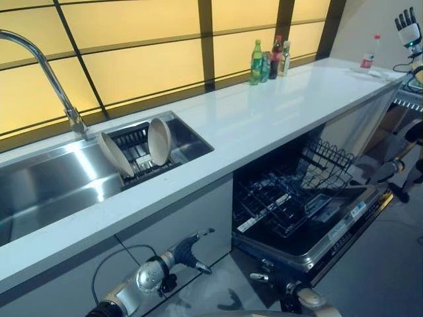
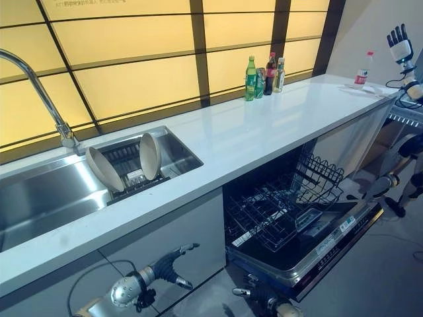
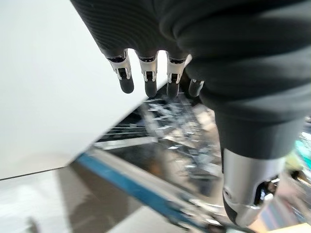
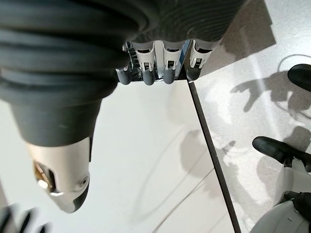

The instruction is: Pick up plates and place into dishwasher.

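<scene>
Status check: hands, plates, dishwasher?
Left hand and right hand low, open, empty. Two plates upright in sink rack. Dishwasher open, basket out. Nothing blocking.

Bottles stand clustered on the white counter (against the window).
</scene>
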Tool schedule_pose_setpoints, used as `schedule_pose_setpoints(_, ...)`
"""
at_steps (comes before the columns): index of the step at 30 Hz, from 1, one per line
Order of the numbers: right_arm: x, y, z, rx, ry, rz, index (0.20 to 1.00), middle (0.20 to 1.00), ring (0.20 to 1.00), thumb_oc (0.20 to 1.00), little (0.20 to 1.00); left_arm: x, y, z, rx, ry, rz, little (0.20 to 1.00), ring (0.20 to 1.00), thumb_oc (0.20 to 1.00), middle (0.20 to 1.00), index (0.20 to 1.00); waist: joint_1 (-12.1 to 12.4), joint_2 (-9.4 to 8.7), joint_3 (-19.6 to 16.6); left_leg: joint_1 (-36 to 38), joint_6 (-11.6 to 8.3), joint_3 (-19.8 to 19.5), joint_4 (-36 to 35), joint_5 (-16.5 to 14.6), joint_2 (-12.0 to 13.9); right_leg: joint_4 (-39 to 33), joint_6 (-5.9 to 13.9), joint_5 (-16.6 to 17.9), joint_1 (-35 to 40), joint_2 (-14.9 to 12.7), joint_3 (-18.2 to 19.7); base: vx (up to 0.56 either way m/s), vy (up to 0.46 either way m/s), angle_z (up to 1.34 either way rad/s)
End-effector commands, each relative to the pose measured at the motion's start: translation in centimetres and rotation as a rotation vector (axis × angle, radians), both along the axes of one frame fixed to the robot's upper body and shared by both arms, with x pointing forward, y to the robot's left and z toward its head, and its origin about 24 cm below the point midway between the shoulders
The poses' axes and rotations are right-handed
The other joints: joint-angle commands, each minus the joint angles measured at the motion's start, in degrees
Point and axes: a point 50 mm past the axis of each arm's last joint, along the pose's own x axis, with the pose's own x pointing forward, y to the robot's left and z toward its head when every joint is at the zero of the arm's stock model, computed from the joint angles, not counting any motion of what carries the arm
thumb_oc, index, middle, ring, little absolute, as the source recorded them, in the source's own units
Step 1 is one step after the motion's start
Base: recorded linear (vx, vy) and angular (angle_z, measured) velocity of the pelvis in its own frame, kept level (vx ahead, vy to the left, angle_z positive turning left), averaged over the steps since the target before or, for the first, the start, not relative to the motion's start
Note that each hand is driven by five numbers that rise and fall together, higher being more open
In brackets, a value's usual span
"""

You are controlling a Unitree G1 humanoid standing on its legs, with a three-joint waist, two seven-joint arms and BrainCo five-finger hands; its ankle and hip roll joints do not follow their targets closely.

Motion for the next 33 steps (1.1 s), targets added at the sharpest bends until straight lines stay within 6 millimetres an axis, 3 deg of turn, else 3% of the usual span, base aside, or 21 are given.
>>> schedule_pose_setpoints(1,3.4,1.5,2.1,0.080,-0.136,0.008,1.000,1.000,1.000,1.000,1.000,4.5,-0.6,8.0,-0.215,-0.234,-0.099,1.000,1.000,1.000,1.000,1.000,1.22,-0.63,4.64,1.71,1.81,1.13,0.53,-4.93,-3.38,1.59,5.69,-2.75,0.73,-5.12,1.79,0.00,0.031,0.07)
schedule_pose_setpoints(6,2.7,2.6,2.4,0.167,-0.175,-0.007,1.000,1.000,1.000,1.000,1.000,5.5,0.9,16.9,-0.439,-0.454,-0.133,1.000,1.000,1.000,1.000,1.000,2.41,-0.80,3.67,1.39,1.73,0.40,0.53,-5.01,-3.59,1.11,5.85,-2.78,1.24,-5.48,0.95,0.01,-0.010,0.15)
schedule_pose_setpoints(9,2.4,3.2,2.5,0.205,-0.192,-0.019,1.000,1.000,1.000,1.000,1.000,5.6,1.7,20.2,-0.527,-0.551,-0.098,1.000,1.000,1.000,1.000,1.000,2.74,-1.17,3.16,1.30,1.61,-0.01,0.53,-5.07,-3.60,1.01,5.93,-3.00,1.42,-5.50,0.57,0.02,-0.038,0.09)
schedule_pose_setpoints(12,2.2,3.4,2.7,0.234,-0.201,-0.068,1.000,1.000,1.000,1.000,1.000,5.1,3.6,24.1,-0.540,-0.811,0.026,1.000,1.000,1.000,1.000,1.000,3.19,-1.60,2.60,1.26,1.42,-0.78,0.53,-5.04,-3.64,0.93,5.87,-3.25,1.64,-5.27,0.48,0.04,-0.049,0.11)
schedule_pose_setpoints(16,1.4,3.6,2.2,0.235,-0.172,-0.075,1.000,1.000,1.000,1.000,1.000,4.9,6.7,27.7,-0.222,-1.245,0.304,1.000,1.000,1.000,1.000,1.000,3.39,-1.69,2.14,1.28,1.17,-1.02,0.53,-4.97,-3.63,0.90,5.74,-3.52,1.85,-4.99,0.49,0.04,-0.011,0.11)
schedule_pose_setpoints(19,0.7,3.5,1.9,0.229,-0.140,-0.056,1.000,1.000,1.000,1.000,1.000,5.5,10.3,29.9,0.152,-1.535,0.523,1.000,1.000,1.000,1.000,1.000,3.02,-1.42,1.72,1.30,1.08,-0.65,0.53,-4.95,-3.57,0.80,5.82,-3.56,1.93,-4.84,0.57,0.05,0.006,0.06)
schedule_pose_setpoints(22,0.5,3.2,1.9,0.229,-0.125,-0.039,1.000,1.000,1.000,1.000,1.000,6.4,14.0,30.7,0.475,-1.623,0.687,1.000,1.000,1.000,1.000,1.000,2.33,-1.28,1.54,1.39,1.12,-0.11,0.53,-4.92,-3.50,0.81,5.91,-3.50,1.90,-4.71,0.85,0.06,0.016,0.04)
schedule_pose_setpoints(24,0.4,2.7,1.8,0.230,-0.118,-0.040,1.000,1.000,1.000,1.000,1.000,6.6,15.4,30.9,0.656,-1.674,0.747,1.000,1.000,1.000,1.000,1.000,2.02,-1.24,1.64,1.48,1.18,0.18,0.53,-4.90,-3.48,0.86,5.91,-3.40,1.82,-4.60,1.11,0.08,0.029,0.00)
schedule_pose_setpoints(27,0.2,2.1,1.7,0.235,-0.100,-0.034,1.000,1.000,1.000,1.000,1.000,7.3,16.7,29.7,0.885,-1.636,0.722,1.000,1.000,1.000,1.000,1.000,1.36,-1.34,1.81,1.66,1.27,0.76,0.53,-5.10,-3.54,0.89,6.05,-3.27,1.68,-4.52,1.52,0.09,0.047,0.01)
schedule_pose_setpoints(33,-0.6,0.7,1.2,0.210,-0.057,-0.006,1.000,1.000,1.000,1.000,1.000,7.9,18.0,26.8,1.150,-1.510,0.627,1.000,1.000,1.000,1.000,1.000,0.40,-1.26,2.59,1.78,1.52,1.48,0.53,-5.36,-3.71,0.98,6.36,-2.93,1.11,-4.55,2.60,0.09,0.099,-0.01)
